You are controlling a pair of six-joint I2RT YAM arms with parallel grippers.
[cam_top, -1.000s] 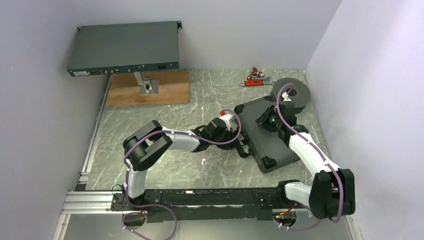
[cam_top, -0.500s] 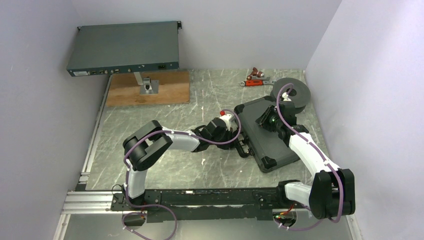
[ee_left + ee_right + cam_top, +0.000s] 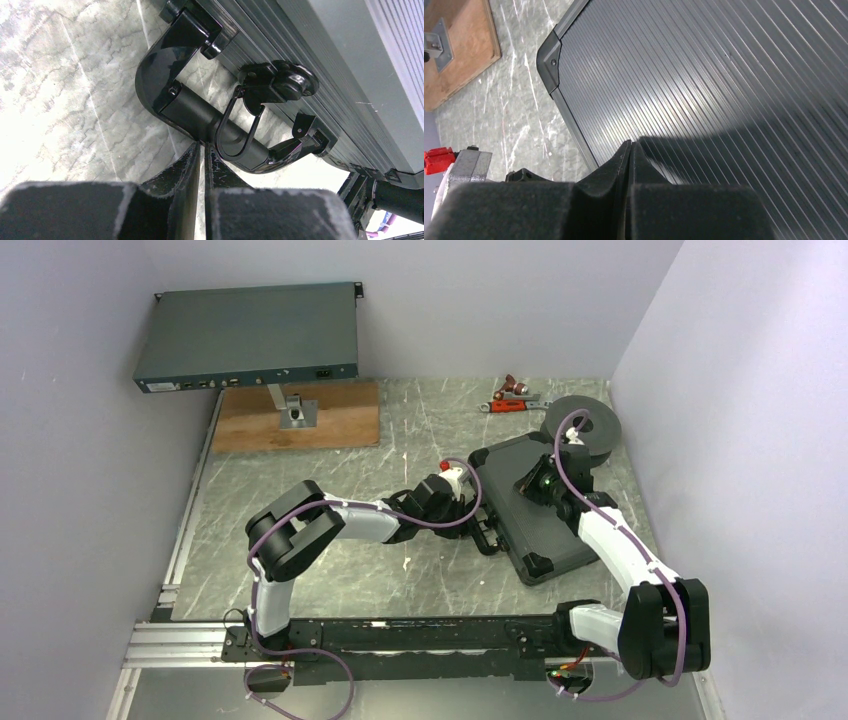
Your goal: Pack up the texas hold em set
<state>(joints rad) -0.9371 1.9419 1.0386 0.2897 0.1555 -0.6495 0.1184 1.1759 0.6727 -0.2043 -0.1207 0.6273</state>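
The black ribbed case [image 3: 530, 530] lies closed and flat on the table. My left gripper [image 3: 480, 527] is shut and empty, its tips against the case's black handle [image 3: 200, 117] at the case's left edge. A wire latch loop [image 3: 240, 135] hangs over the handle from a black clasp [image 3: 277, 82]. My right gripper [image 3: 528, 483] is shut, its tips [image 3: 630, 145] resting on the ribbed lid [image 3: 704, 75]. Chips, card decks, dice and marker are out of view.
A black round spool [image 3: 585, 425] stands just behind the case. A red-handled tool [image 3: 513, 397] lies at the back. A grey-blue rack unit [image 3: 248, 337] sits on a stand over a wooden board [image 3: 300, 425] at the back left.
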